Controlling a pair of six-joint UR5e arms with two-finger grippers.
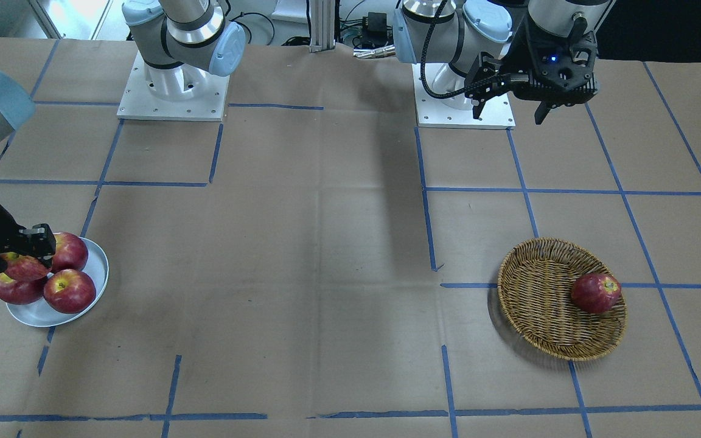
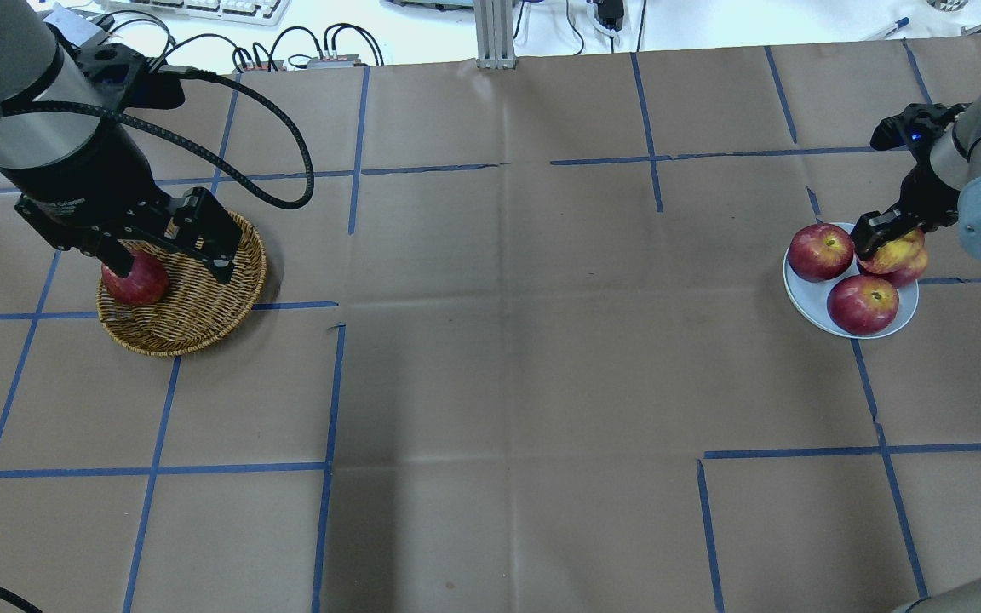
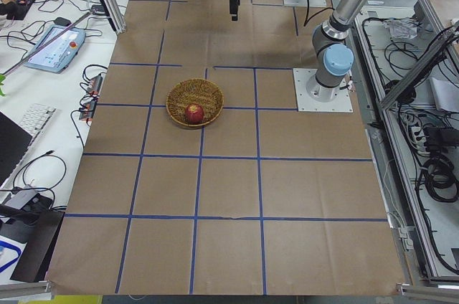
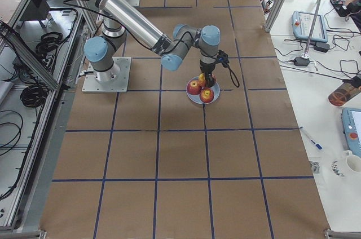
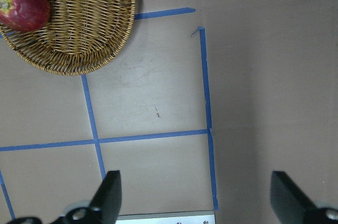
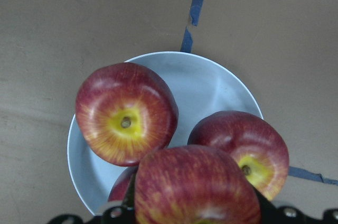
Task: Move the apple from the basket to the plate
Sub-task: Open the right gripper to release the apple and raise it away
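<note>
three apples (image 6: 125,113) already crowd the plate (image 6: 211,78), and the right gripper (image 2: 885,241) is opening on the apple (image 6: 195,184) just above them. let go there, it would likely land on round fruit, roll, and nudge one over the shallow rim. the left gripper (image 5: 195,197) hangs wide open and empty, off to one side of the basket (image 5: 90,28).
</note>
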